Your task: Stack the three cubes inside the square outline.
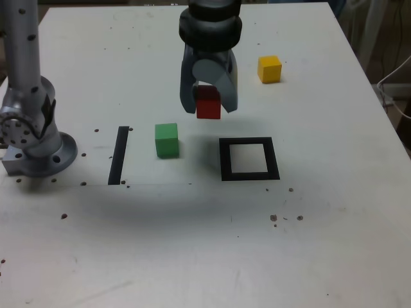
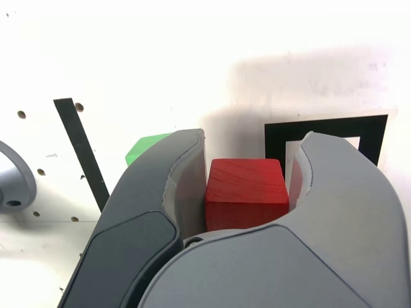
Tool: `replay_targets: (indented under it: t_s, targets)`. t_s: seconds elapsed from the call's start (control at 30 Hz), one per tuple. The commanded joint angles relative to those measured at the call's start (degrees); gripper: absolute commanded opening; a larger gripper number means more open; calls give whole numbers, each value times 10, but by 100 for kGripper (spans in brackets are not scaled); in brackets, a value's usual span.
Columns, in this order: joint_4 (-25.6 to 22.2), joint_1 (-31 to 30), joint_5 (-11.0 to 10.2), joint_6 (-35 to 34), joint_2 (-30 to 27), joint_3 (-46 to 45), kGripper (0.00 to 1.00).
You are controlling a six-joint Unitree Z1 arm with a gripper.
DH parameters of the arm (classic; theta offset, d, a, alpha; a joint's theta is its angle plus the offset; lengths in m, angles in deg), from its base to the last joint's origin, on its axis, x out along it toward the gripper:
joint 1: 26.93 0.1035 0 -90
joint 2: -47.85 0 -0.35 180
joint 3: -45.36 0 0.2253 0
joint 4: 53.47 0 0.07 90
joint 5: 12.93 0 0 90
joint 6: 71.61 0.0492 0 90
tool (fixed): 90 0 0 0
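Three cubes show on the white table (image 1: 192,256) in the exterior view. Red cube (image 1: 208,102) sits between the two grey fingers of the gripper (image 1: 208,106), which hangs from the arm near the top centre of that view; both fingers press its side faces, so the gripper is closed on it. In the exterior view a soft shadow lies on the table under and beside the cube, and the cube appears lifted clear of the surface, though the gap itself cannot be made out. Wrist view confirms the grasp: red cube (image 2: 246,192) wedged between the pale inner pads (image 2: 187,192) of the gripper (image 2: 247,186), top face and one side face exposed. Green cube (image 1: 167,140) rests on the table at about 8 o'clock from the red one in the exterior view, well apart from it; in the wrist view only a corner of the green cube (image 2: 144,147) peeks past one finger. Yellow cube (image 1: 270,68) sits at about 2 o'clock from the gripper in the exterior view, alone and near the far edge. Square outline (image 1: 249,176), thick black frame with white centre, lies at about 5 o'clock from the held cube, unoccupied; part of the square outline (image 2: 327,125) shows beyond the fingers in the wrist view. Straight black strip (image 1: 118,155) lies at 9 o'clock from the green cube, with the arm's grey base (image 1: 32,144) beyond it at the exterior view's left. Small dark specks dot the tabletop.
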Motion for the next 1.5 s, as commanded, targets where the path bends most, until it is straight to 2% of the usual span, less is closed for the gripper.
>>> replay_targets:
  t_s: [0.0,0.17,0.43,0.6,0.83,1.1,1.4,1.47]
  targets:
    - [4,-11,3,-10,3,8,38]
    - [28,-32,6,-33,20,8,38]
    - [76,-53,27,-49,52,-5,38]
    - [79,-54,27,-53,67,0,38]
    - [111,-54,28,-53,90,-4,38]
    - [129,-54,21,-53,102,-7,38]
    - [131,-56,23,-53,102,-6,39]
    - [131,-56,23,-53,102,-6,41]
